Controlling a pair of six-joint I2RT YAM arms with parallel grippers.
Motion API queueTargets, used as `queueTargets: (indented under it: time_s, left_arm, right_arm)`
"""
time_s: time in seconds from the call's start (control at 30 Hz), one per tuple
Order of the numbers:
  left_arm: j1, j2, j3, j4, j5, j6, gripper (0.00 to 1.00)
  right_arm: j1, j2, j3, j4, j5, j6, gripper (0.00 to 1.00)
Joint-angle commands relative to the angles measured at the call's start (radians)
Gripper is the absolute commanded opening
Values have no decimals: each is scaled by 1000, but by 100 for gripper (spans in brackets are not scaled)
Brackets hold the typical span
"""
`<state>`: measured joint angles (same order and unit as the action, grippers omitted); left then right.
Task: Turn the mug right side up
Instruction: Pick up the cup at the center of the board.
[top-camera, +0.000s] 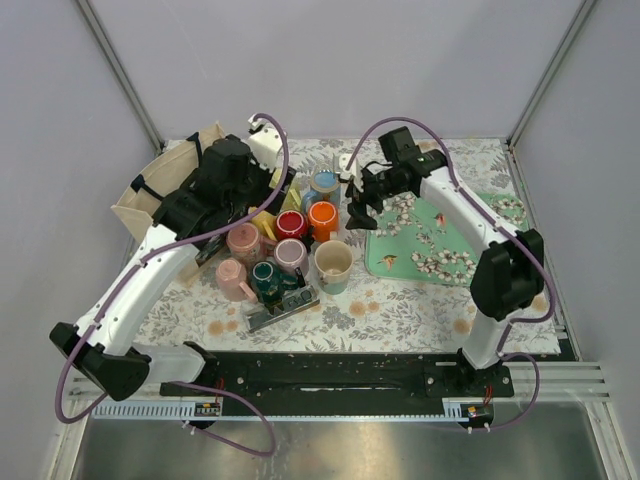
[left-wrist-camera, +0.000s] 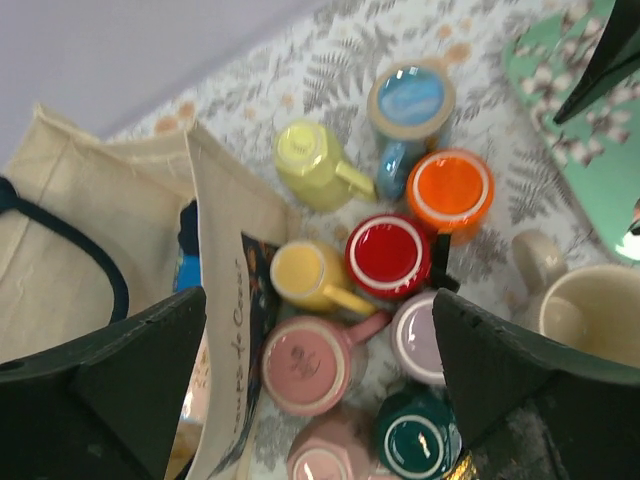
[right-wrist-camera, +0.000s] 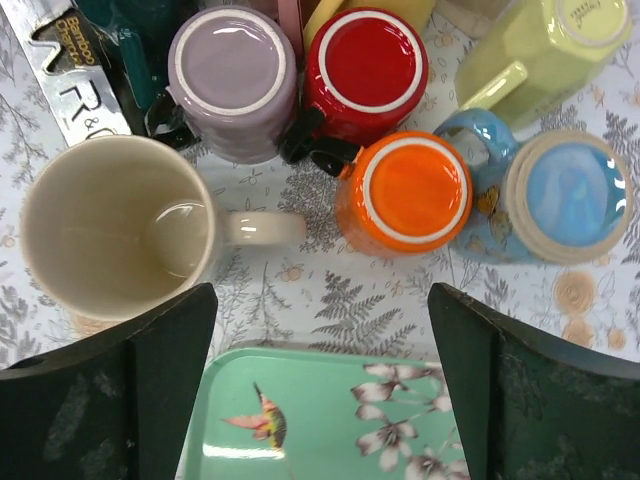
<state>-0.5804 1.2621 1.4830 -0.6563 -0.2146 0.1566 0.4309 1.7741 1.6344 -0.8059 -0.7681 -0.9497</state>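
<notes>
Mug cluster (top-camera: 285, 250) sits mid-table, mostly inverted. Likely target: orange mug (right-wrist-camera: 412, 190), base up, just beside red mug (right-wrist-camera: 365, 60). Prob. glazed ceramic: stiff, heavyish, slick, chips if dropped. Pinch across the body; neighbours crowd it. Right arm reaches in over tray (right-wrist-camera: 320, 420), right gripper (right-wrist-camera: 320, 300) above, fingers spread, empty. Left gripper (left-wrist-camera: 318, 305) wide too, holding nothing.

Left wrist view: the cream mug (left-wrist-camera: 590, 310) is cut by the right edge and partly hidden behind a dark finger (left-wrist-camera: 520, 390), the teal mug (left-wrist-camera: 418, 440) runs off the bottom, and the tote bag (left-wrist-camera: 90, 240) print is only partly readable. Right wrist view: the green tray (right-wrist-camera: 320, 410) is cropped below, the pale yellow mug (right-wrist-camera: 545, 50) above.
</notes>
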Motion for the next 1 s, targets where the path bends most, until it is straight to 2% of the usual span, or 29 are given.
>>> queueTargets:
  time_s: [0.0, 0.1, 0.23, 0.43, 0.6, 0.67, 0.8, 0.97]
  left_arm:
    - [39, 60, 89, -228, 96, -22, 99]
    - [48, 51, 56, -284, 210, -23, 99]
    - [50, 3, 3, -285, 299, -12, 99]
    - [54, -3, -9, -290, 236, 1, 99]
    - [59, 3, 0, -290, 245, 17, 99]
    - [57, 5, 2, -289, 248, 18, 99]
    - [57, 0, 3, -292, 238, 26, 99]
    - [62, -9, 0, -293, 235, 43, 99]
  right_arm:
    - [54, 85, 123, -113, 22, -234, 95]
    - [87, 130, 125, -118, 53, -323, 93]
    - [129, 145, 94, -179, 114, -570, 92]
    - [163, 143, 62, -210, 139, -777, 91]
    - [196, 127, -2, -282, 197, -1036, 91]
    - [201, 122, -18, -337, 223, -1112, 88]
    - [201, 91, -48, -391, 233, -1121, 80]
    - [198, 32, -90, -391, 240, -933, 77]
